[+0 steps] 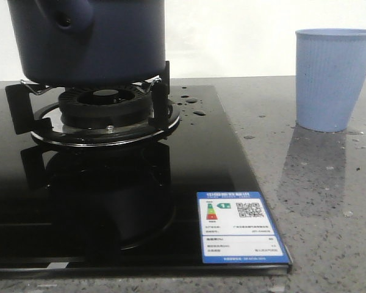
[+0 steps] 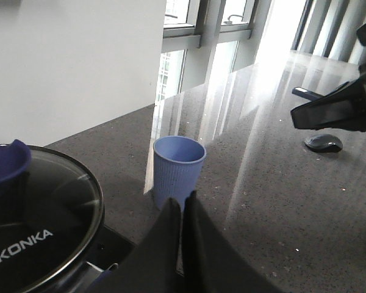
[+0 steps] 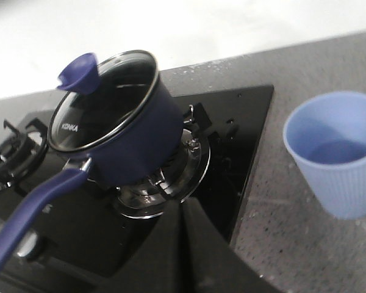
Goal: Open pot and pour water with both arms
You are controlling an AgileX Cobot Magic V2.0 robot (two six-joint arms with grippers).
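Observation:
The dark navy pot sits on the burner grate at the back left. In the right wrist view the pot carries a glass lid with a blue knob and has a long blue handle. The lid also shows in the left wrist view. The light blue ribbed cup stands upright on the counter to the right. My left gripper is shut and empty, raised between pot and cup. My right gripper is shut and empty, above the stove's near side.
The black glass stove top bears a blue energy label and water drops. Grey speckled counter lies to the right. A dark mouse-like object lies farther off. Another burner sits to the left of the pot.

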